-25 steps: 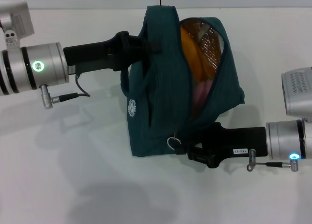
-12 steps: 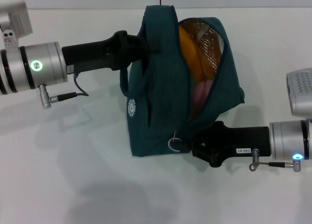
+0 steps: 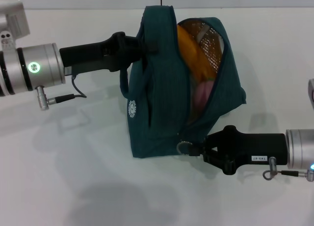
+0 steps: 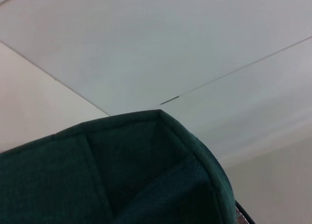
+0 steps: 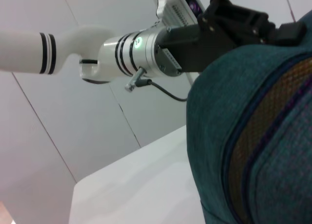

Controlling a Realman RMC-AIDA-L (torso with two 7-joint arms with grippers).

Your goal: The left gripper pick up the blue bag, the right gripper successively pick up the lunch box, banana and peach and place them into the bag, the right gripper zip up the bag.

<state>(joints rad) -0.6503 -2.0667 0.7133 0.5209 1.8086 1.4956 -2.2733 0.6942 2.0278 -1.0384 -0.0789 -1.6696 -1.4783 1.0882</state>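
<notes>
- My left arm reaches in level from the left; my left gripper (image 3: 140, 48) is clamped on the upper edge of the blue bag (image 3: 157, 103), holding it steady on the white table (image 3: 73, 177).
- My right arm comes in low from the right; my right gripper (image 3: 198, 150) pinches the zip's ring pull (image 3: 184, 147) at the bag's lower corner.
- Bag mouth gapes: banana (image 3: 189, 51) and peach (image 3: 202, 96) inside.
- Round white logo (image 3: 132, 109), unreadable.
</notes>
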